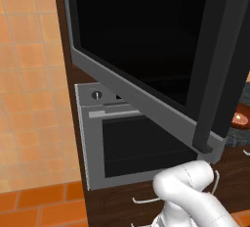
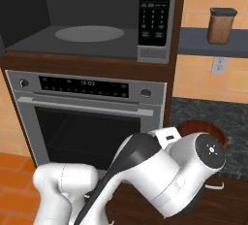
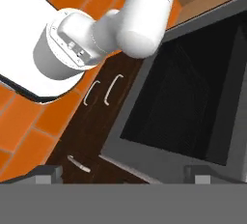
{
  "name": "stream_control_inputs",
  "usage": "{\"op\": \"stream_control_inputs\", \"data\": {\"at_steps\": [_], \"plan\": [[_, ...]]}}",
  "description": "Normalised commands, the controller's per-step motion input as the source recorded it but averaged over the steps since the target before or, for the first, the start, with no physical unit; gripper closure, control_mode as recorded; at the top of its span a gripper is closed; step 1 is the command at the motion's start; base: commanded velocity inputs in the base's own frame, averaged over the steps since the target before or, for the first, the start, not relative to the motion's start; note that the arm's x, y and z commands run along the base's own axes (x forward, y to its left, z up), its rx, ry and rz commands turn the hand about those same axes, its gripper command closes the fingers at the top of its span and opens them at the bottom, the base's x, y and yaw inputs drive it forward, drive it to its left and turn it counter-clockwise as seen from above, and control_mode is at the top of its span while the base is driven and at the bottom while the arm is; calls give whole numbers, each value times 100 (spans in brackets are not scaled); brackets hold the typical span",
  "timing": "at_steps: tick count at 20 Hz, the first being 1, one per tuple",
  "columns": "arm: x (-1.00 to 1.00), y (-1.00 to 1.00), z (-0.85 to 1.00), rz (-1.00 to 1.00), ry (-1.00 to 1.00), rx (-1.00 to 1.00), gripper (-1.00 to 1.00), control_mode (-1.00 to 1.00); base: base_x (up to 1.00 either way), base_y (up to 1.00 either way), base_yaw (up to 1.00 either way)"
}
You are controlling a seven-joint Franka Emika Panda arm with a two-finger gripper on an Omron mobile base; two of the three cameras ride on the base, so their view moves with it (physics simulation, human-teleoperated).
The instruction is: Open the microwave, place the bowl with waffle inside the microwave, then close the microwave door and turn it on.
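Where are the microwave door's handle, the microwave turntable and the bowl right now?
microwave door handle [image 1: 211, 89], left base view, middle of the black bar.
microwave turntable [image 2: 89, 33], right base view, centre of the grey disc.
bowl [image 2: 219, 135], right base view, brown rim.

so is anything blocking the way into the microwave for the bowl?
Nothing visible does. The microwave door is swung wide open and the microwave cavity holds just its bare turntable. The bowl sits on the counter, lower right.

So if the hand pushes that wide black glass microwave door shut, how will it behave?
The wide black glass microwave door stands swung open, so it would probably pivot stiffly rather than flex. Its size suggests some weight. Its long black vertical bar handle probably offers surer contact than the smooth glass.
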Motion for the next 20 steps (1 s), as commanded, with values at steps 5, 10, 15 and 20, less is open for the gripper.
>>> {"op": "stream_control_inputs", "data": {"at_steps": [5,10,15,20], "plan": [[38,-34,-35,-38,3,4,-100,-100,0,0,0],[77,-10,-32,-4,7,0,-100,-100,0,0,0],[75,-31,-24,1,11,7,-100,-100,0,0,0],[89,-65,-32,0,16,16,-100,-100,0,0,0]]}}
